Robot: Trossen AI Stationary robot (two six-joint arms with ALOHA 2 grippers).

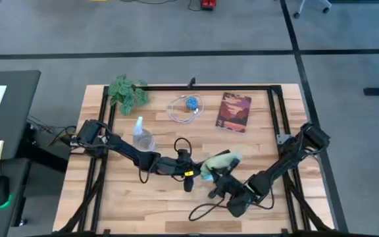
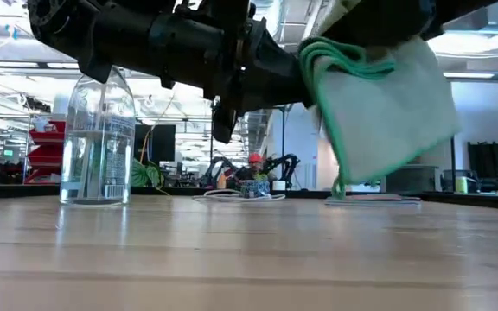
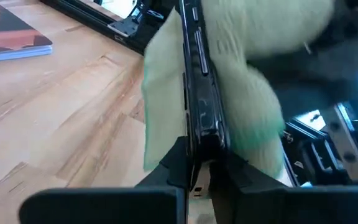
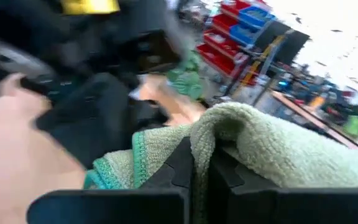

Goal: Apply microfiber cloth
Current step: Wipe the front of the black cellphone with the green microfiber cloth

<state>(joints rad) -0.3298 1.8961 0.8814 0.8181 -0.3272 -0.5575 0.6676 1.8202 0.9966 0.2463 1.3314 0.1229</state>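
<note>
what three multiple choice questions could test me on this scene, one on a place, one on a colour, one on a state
1. Where is the book?
A. far right part of the table
B. under the spray bottle
C. in the left pincer

2. What colour is the microfiber cloth?
A. red
B. pale mint green
C. black

3. What state is the cloth in?
A. spread flat on the wood
B. lifted off the table, pinched by the right pincer
C. folded on the book

Answers:
1 A, the high view shows it lying flat near the far right, beside the coiled cable.
2 B, the low view shows it pale green with a darker green hem.
3 B, the low view shows it hanging clear of the wood, and the right wrist view shows that arm's fingers closed on a fold.
</note>
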